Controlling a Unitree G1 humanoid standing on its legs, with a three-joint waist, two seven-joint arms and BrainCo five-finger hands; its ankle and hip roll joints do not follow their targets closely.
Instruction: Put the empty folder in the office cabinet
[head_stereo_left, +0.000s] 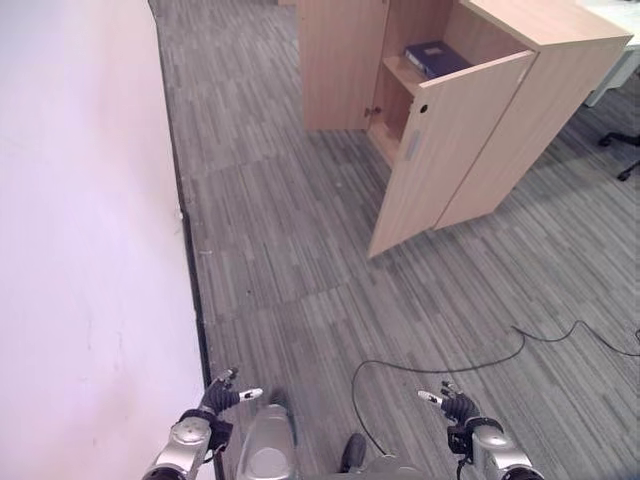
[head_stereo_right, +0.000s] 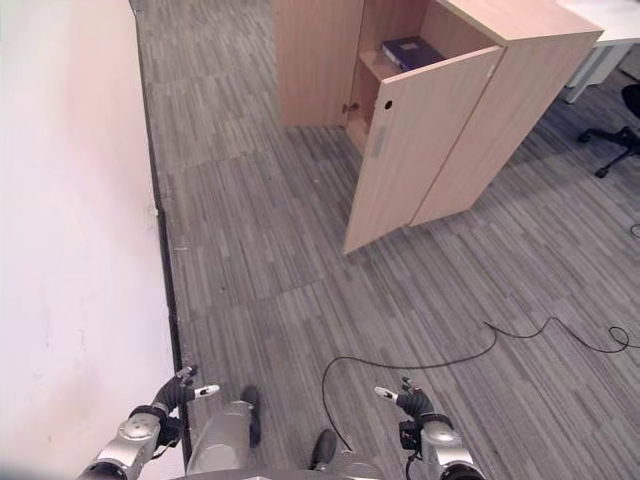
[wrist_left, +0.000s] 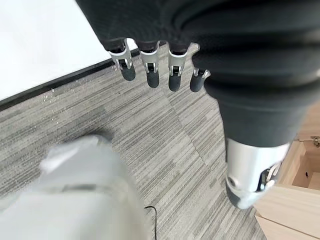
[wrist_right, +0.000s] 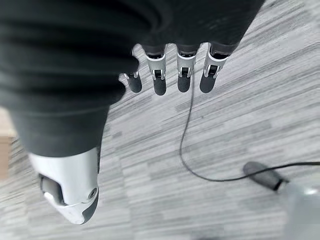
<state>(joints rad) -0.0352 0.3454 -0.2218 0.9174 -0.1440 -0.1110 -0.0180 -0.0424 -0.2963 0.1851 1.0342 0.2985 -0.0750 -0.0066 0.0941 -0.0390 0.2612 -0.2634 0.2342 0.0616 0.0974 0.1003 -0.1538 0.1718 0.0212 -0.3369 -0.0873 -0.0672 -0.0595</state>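
Note:
A dark blue folder (head_stereo_left: 437, 57) lies flat on the upper shelf inside the light wooden office cabinet (head_stereo_left: 560, 95), which stands at the upper right with its door (head_stereo_left: 445, 155) swung open toward me. My left hand (head_stereo_left: 215, 398) hangs low at the bottom left, fingers straight and holding nothing. My right hand (head_stereo_left: 455, 407) hangs low at the bottom right, also open and empty. Both hands (wrist_left: 150, 65) (wrist_right: 170, 75) are far from the cabinet, above the grey carpet.
A white wall (head_stereo_left: 80, 240) with a dark skirting runs along the left side. A black office chair's base (head_stereo_left: 625, 150) and a white desk's edge (head_stereo_left: 615, 60) stand right of the cabinet. Grey carpet (head_stereo_left: 290, 250) stretches between me and the cabinet.

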